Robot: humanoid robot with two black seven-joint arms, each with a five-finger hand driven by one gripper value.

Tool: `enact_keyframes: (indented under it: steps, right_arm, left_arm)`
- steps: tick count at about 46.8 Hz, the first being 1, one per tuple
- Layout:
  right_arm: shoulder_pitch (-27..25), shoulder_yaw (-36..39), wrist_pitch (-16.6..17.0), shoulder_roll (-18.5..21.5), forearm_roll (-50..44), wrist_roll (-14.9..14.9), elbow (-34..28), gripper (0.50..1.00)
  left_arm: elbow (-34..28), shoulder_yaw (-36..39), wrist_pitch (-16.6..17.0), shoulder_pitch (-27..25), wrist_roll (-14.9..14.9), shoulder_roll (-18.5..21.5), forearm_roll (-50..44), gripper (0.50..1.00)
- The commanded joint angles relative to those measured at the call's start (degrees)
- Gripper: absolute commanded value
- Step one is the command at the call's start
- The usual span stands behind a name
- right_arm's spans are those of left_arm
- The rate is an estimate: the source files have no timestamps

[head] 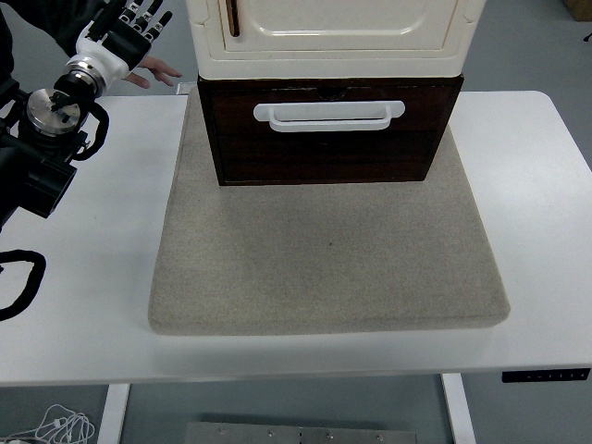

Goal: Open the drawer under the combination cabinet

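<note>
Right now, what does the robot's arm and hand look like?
Only the left arm shows. It is chunky and black, with a round silver cap, a white wrist and black cables looping beside it. The left hand has black fingers with silvery joints.

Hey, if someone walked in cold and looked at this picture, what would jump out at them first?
Most likely the dark brown drawer with its white handle, sitting under a cream cabinet at the far middle of the table, all on a beige mat. Next, the robot's left hand raised at the top left with fingers spread, holding nothing. A person's hand is past the table's far edge, just behind it.
</note>
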Motion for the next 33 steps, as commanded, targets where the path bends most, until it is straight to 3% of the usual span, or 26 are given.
enact_keyframes:
  steps: [1,33]
  right_arm:
    - [0.0,0.0,0.0,0.0,0.0,0.0,0.0,0.928]
    - [0.0,0.0,0.0,0.0,-0.1,0.0,0.0,0.926]
  left_arm:
    - [0.0,0.0,0.0,0.0,0.0,0.0,-0.1,1.0]
    - [0.9,-0.9,-0.4,-0.7,0.0,1.1,-0.7,1.0]
